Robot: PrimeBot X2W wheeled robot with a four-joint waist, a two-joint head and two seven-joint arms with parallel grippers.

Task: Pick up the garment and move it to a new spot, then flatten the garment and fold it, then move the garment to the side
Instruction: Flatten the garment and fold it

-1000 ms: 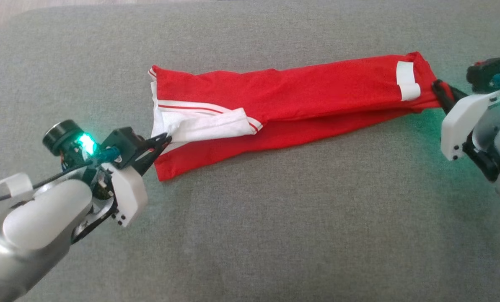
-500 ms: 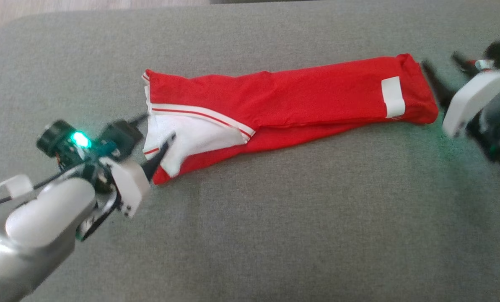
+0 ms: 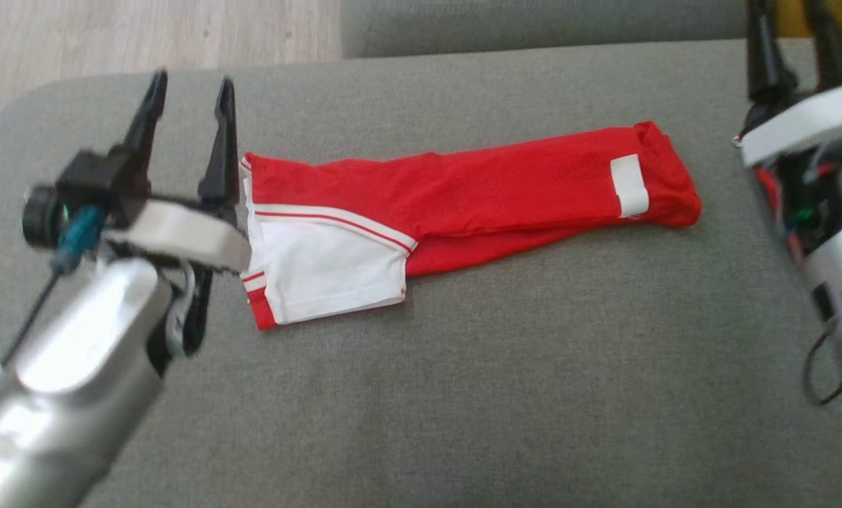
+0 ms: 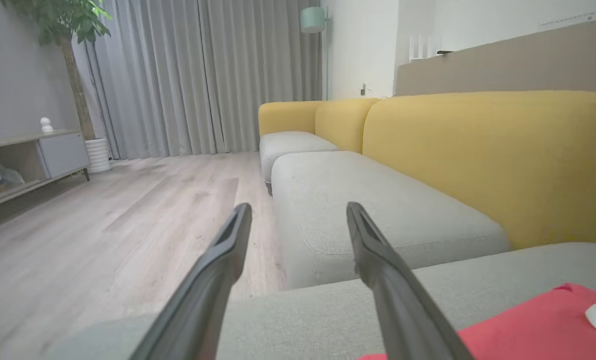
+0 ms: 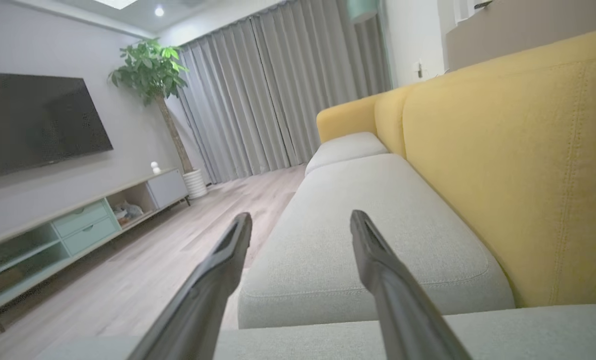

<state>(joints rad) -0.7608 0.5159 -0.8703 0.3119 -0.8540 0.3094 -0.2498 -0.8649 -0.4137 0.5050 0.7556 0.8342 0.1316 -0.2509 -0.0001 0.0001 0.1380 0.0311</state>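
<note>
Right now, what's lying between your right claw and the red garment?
Nothing: in the head view a bare strip of grey sofa cushion separates the open right claw from the red garment.

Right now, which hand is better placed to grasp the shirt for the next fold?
Left, probably. The left hand is open beside the white-sleeved end of the red shirt; the right hand stands off from its far end.
</note>
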